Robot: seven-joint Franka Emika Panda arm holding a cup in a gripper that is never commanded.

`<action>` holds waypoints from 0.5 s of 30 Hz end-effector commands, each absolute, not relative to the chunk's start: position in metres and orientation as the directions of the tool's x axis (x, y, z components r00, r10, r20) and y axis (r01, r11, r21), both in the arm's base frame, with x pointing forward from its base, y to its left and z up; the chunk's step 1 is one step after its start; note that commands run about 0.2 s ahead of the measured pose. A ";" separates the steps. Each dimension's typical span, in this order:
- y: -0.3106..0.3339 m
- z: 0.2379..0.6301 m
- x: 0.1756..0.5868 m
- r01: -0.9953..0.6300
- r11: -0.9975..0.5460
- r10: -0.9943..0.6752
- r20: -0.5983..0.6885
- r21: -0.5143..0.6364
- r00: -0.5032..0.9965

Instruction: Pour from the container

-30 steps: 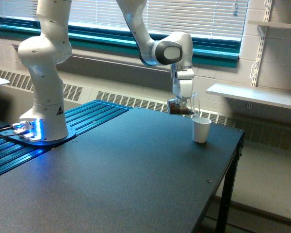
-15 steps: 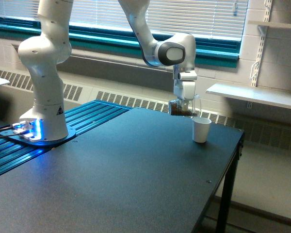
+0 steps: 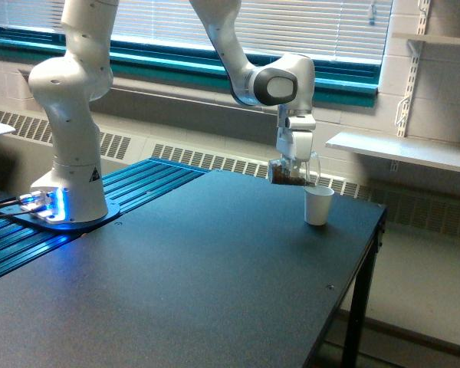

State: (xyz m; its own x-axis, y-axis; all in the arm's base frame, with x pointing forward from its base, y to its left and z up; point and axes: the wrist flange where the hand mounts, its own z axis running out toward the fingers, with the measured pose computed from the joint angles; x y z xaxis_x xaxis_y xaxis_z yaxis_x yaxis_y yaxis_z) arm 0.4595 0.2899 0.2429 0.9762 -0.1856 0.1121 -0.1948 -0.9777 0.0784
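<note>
My gripper [image 3: 294, 159] hangs from the white arm at the far right of the table and is shut on the container [image 3: 290, 173], a small clear cup with brown granular bits in its lower part. The container is tipped toward the exterior view's right. Its mouth is just above and to the left of the rim of a white paper cup [image 3: 317, 205], which stands upright on the dark table [image 3: 184, 268]. I cannot tell whether any bits are falling.
The arm's white base [image 3: 70, 169] stands on a blue-lit plate at the exterior view's left. The table's right edge [image 3: 372, 238] lies close beyond the paper cup. A white wall shelf [image 3: 402, 149] sits behind, at the right.
The gripper and container have shifted a little to the exterior view's right, closer to the paper cup. The paper cup has not moved.
</note>
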 end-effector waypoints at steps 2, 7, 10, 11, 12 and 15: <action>0.294 0.244 0.462 -0.148 -0.985 -0.139 0.096 0.093 0.986; 0.294 0.245 0.465 -0.139 -0.985 -0.131 0.088 0.104 0.988; 0.294 0.245 0.467 -0.135 -0.985 -0.127 0.082 0.108 0.989; 0.294 0.245 0.467 -0.134 -0.985 -0.126 0.079 0.109 0.989; 0.295 0.245 0.467 -0.132 -0.985 -0.124 0.077 0.109 0.989; 0.294 0.245 0.468 -0.132 -0.985 -0.124 0.072 0.110 0.990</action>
